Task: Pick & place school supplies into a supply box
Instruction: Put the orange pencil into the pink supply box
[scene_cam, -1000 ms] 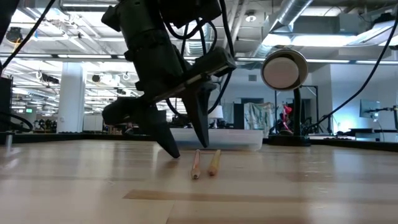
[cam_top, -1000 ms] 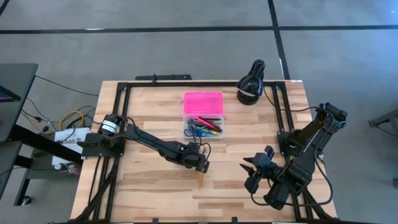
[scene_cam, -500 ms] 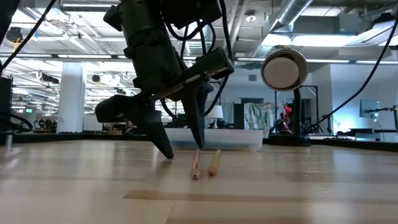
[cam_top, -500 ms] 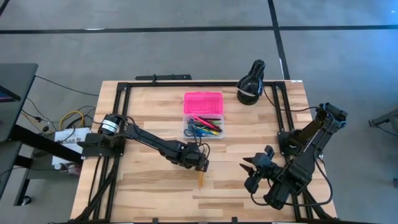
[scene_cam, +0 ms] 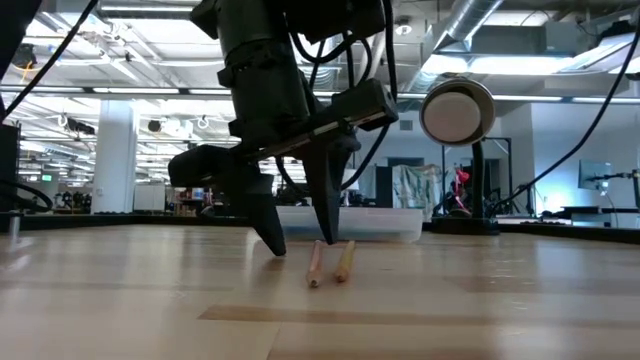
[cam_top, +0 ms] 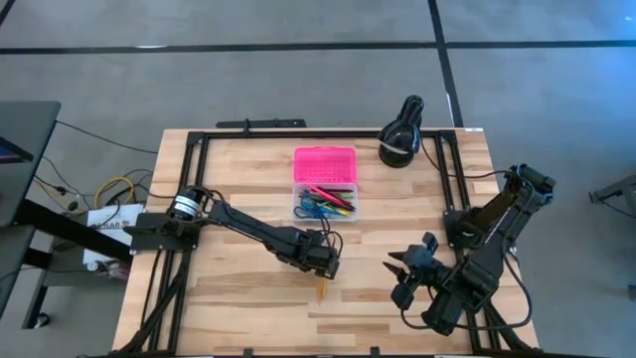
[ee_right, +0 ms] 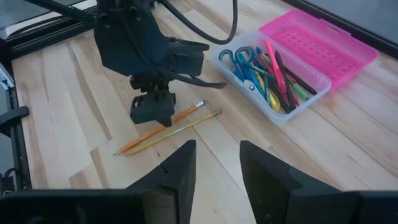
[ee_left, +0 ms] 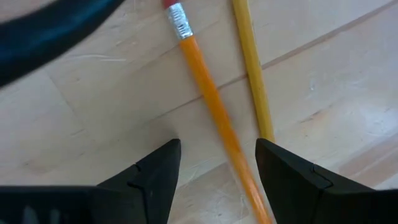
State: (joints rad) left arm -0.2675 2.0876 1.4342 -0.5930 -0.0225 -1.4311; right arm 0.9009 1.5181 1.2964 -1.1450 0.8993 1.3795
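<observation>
Two pencils lie side by side on the wooden table [cam_top: 248, 308], an orange one with an eraser [ee_left: 208, 102] and a yellow one [ee_left: 250, 62]; both show in the low view [scene_cam: 314, 265] [scene_cam: 344, 262]. My left gripper [ee_left: 217, 162] points down over them, open, its fingers on either side of the orange pencil, tips just off the tabletop [scene_cam: 303, 242]. The supply box [cam_top: 326, 204] stands behind them with its pink lid [cam_top: 325, 162] folded back, pens and blue-handled scissors [ee_right: 239, 59] inside. My right gripper [cam_top: 397, 270] waits open at the near right.
A black round device [cam_top: 400, 139] stands at the far right corner, seen in the low view [scene_cam: 457, 112] behind the box. A black frame [cam_top: 189, 159] runs along the table's edges. Bare wood lies left of and in front of the pencils.
My left arm has bent further and its wrist has edged slightly toward the table's right edge over the pencils. Its fingers stay open, and the pencils lie where they were.
</observation>
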